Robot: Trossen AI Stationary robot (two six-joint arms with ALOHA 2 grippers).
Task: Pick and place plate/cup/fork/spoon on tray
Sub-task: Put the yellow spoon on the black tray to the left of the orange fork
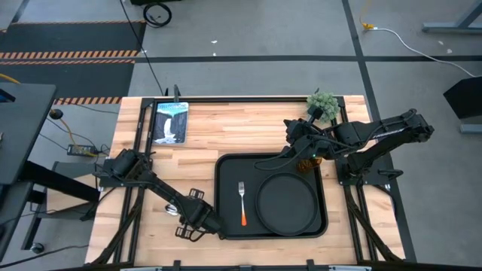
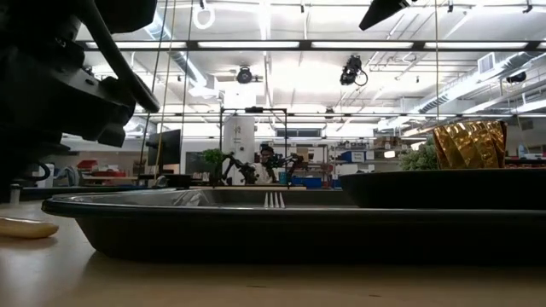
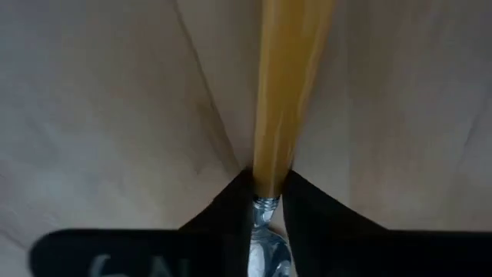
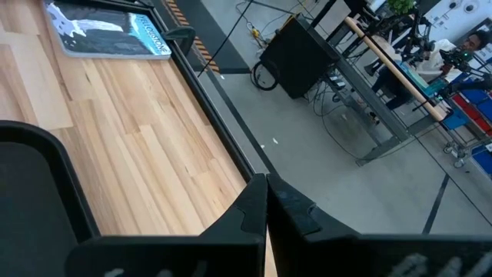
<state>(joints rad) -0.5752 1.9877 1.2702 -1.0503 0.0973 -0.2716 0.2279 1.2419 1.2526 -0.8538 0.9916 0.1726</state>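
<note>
From above, the tray (image 1: 272, 197) is seen on the wooden counter (image 1: 241, 132), with the plate (image 1: 286, 203) lying in its right half and the fork (image 1: 242, 203) laid in its left half, orange handle toward the near edge. The left end effector (image 1: 197, 220) is set low on the counter just beside the tray's near left corner. The right end effector (image 1: 310, 154) is held at the tray's far right corner, where the cup (image 1: 307, 161) is partly hidden beneath it, near a potted plant (image 1: 322, 105). A book (image 1: 170, 121) lies at the far left.

At counter level, the amber cup (image 2: 470, 144) is seen behind the plate's rim (image 2: 444, 189), and the fork tines (image 2: 274, 200) show above the tray wall (image 2: 256, 230).

In the left wrist view, the spoon (image 3: 280, 115) lies with its neck between the dark fingers (image 3: 223, 211).

In the right wrist view, the fingers (image 4: 292, 211) are pressed together, though whether the cup is gripped cannot be told.
</note>
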